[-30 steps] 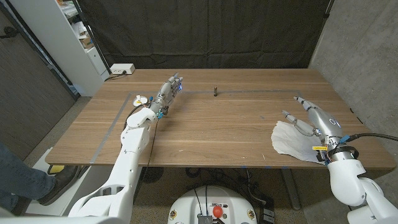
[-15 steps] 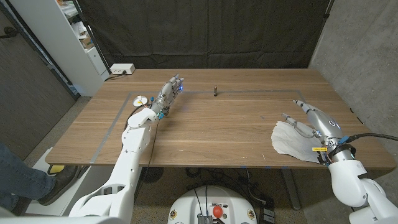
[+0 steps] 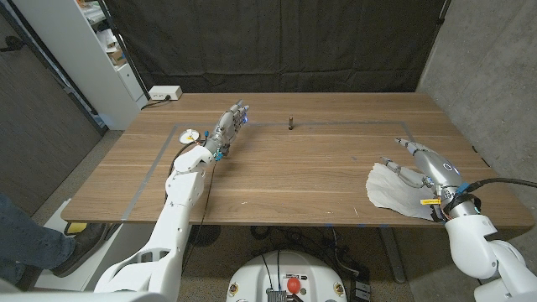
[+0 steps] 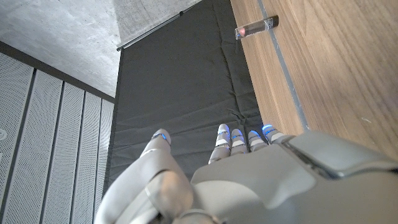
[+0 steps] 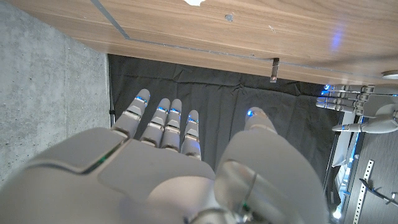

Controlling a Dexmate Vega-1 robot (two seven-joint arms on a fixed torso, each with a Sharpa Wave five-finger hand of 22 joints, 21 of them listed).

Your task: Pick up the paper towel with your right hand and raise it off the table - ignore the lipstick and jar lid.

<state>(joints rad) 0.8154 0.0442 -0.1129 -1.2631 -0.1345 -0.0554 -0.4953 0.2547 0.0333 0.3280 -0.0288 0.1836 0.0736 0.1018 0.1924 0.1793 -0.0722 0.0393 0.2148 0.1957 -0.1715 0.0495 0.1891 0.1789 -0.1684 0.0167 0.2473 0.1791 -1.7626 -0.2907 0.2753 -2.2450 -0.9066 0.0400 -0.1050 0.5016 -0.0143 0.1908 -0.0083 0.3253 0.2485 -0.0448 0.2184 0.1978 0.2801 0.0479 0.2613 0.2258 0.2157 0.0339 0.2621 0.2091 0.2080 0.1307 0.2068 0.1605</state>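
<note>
Table [image 3: 319, 168]: paper towel [image 3: 390, 191] lies crumpled at near right edge. Right hand [image 3: 422, 164] directly over its far side, fingers spread, empty; towel extends toward the robot. Left hand [image 3: 228, 124] far off, fingers straight.

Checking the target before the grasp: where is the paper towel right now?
In the head view the paper towel lies crumpled near the table's front right corner, directly under and beside the right hand.

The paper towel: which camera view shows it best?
The head view. There the paper towel lies crumpled near the table's near edge, with the right hand over its far side, fingers spread. In the right wrist view a small white bit at the picture's edge may be it. The left wrist view gives nothing of it.
</note>
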